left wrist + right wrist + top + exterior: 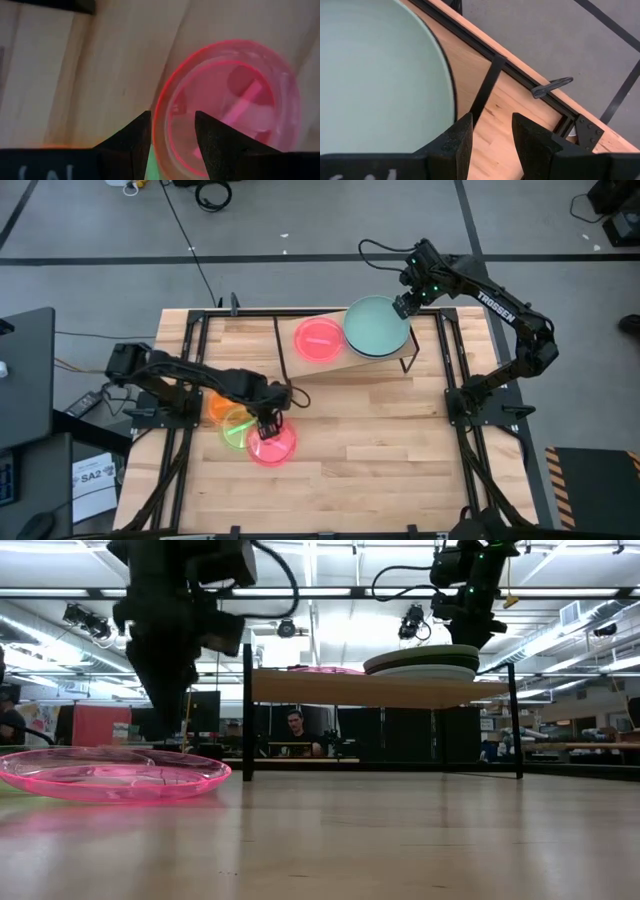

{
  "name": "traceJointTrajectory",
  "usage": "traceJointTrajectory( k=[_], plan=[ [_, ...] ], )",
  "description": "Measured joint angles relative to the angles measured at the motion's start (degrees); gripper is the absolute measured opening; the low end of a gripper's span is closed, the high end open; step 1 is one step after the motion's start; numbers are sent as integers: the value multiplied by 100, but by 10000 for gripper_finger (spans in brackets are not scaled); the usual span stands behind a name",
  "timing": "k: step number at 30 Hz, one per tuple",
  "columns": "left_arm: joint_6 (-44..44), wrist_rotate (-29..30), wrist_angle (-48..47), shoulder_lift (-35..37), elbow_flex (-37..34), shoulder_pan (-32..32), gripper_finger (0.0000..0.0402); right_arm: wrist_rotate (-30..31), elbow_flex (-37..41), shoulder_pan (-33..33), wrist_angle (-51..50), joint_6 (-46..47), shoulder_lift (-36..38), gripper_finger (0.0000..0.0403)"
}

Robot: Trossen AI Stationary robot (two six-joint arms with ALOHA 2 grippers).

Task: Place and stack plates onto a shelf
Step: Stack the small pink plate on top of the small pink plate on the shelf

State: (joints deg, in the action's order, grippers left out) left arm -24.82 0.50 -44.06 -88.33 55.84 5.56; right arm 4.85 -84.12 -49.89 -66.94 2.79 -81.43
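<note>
A translucent pink plate [272,446] lies flat on the slatted tabletop at the near left. It overlaps a neon-green plate [236,428], and an orange plate [217,406] lies beyond that. My left gripper [172,115] points down, open, hovering above the pink plate's far rim [161,112]. The slanted shelf [300,365] carries a red plate [318,338] and a mint-green plate [375,327] that tops a stack of larger plates [425,666]. My right gripper [492,117] hovers open just past the mint plate's far right rim, with nothing between its fingers.
The shelf's thin black legs [247,710] stand on the tabletop. A black clamp [551,86] sits at the table's far right corner frame. Bare wood [400,440] spreads across the near right. A person [296,725] sits in the room beyond the table.
</note>
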Motion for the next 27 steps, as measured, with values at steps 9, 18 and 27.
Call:
traceJointTrajectory(
  k=[9,18,27],
  plan=[
    [0,445,-71,-538,-3,61,158,-3,0,28,-2,-2,0,144],
    [4,408,-14,-718,-2,62,147,0,0,39,1,-4,2,144],
    [4,350,-14,-733,-3,60,92,1,0,39,0,-2,4,144]
  ],
)
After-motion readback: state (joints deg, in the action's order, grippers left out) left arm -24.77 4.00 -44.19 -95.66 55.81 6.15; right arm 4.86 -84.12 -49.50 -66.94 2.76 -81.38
